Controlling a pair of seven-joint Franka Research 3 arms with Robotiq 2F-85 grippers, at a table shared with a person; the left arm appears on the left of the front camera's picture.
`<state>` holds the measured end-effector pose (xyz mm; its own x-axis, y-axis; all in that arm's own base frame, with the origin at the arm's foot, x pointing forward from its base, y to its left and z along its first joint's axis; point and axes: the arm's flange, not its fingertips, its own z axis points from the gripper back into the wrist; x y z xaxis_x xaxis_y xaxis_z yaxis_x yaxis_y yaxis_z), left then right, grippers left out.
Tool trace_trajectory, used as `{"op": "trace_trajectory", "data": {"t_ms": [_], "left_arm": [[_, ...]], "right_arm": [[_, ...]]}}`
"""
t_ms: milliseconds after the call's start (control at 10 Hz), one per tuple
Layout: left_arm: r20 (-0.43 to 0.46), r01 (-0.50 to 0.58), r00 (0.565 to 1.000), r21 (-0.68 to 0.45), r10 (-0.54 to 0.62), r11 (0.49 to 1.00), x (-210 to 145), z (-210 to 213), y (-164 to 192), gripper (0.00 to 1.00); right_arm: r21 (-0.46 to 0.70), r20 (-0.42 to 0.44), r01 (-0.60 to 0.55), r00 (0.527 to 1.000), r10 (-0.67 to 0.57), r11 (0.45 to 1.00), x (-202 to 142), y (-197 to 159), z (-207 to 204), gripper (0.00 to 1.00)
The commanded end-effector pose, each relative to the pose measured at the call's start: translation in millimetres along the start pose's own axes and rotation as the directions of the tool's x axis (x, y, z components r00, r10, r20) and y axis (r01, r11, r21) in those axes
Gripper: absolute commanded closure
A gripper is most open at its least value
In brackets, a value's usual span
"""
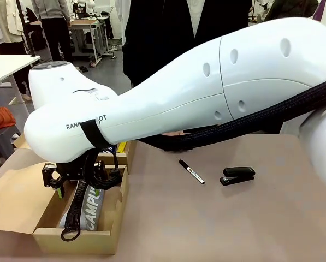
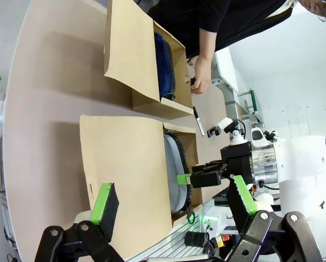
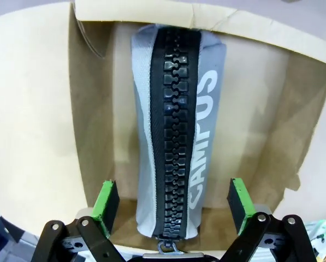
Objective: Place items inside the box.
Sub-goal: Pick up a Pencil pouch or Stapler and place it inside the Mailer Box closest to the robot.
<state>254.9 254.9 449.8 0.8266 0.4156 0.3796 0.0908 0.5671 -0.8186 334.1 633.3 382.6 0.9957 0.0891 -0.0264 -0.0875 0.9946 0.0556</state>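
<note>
A grey "CAMPUS" zip pouch (image 3: 176, 136) lies lengthwise in the near cardboard box (image 3: 92, 109), zipper up. My right gripper (image 3: 172, 204) is open just above it, a green pad on each side and neither touching. From the front, that gripper (image 1: 78, 188) hangs over the grey pouch (image 1: 89, 210) in the box (image 1: 75, 240) at the lower left. A black marker pen (image 1: 191, 171) and a black stapler (image 1: 238, 175) lie on the table to the right. My left gripper (image 2: 173, 199) is open and empty, off to the side of the boxes. A navy pouch (image 2: 163, 65) lies in the second box (image 2: 130, 49).
The right arm's white body crosses most of the front view and hides the table behind it. A person in black stands at the far side, one hand (image 2: 201, 76) at the second box's edge. Both boxes have flaps (image 2: 124, 164) folded out flat.
</note>
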Motion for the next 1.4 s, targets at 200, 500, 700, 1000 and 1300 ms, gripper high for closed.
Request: {"op": "trace_trajectory", "data": {"t_ms": [200, 500, 700, 1000, 1300], "left_arm": [[0.013, 0.017, 1.0, -0.022, -0.017, 1.0, -0.1, 0.4, -1.5, 0.0], [0.013, 0.017, 1.0, -0.022, -0.017, 1.0, -0.1, 0.4, -1.5, 0.0], [0.013, 0.017, 1.0, -0.022, -0.017, 1.0, -0.1, 0.4, -1.5, 0.0], [0.013, 0.017, 1.0, -0.022, -0.017, 1.0, -0.1, 0.4, -1.5, 0.0], [0.013, 0.017, 1.0, -0.022, -0.017, 1.0, -0.1, 0.4, -1.5, 0.0]], "right_arm": [[0.022, -0.035, -0.022, 0.999, 0.022, 1.0, -14.0, -27.2, 32.6, 0.0], [-0.039, -0.192, -0.06, 0.98, 0.052, 0.997, -63.2, -105.1, 120.7, 0.0], [-0.033, -0.12, -0.016, 0.993, 0.012, 0.999, -37.4, -63.0, 105.4, 0.0], [-0.081, -0.167, -0.082, 0.984, 0.067, 0.993, -59.6, -79.9, 126.3, 0.0], [-0.037, -0.172, -0.151, 0.975, 0.143, 0.988, -50.0, -115.3, 129.8, 0.0]]}}
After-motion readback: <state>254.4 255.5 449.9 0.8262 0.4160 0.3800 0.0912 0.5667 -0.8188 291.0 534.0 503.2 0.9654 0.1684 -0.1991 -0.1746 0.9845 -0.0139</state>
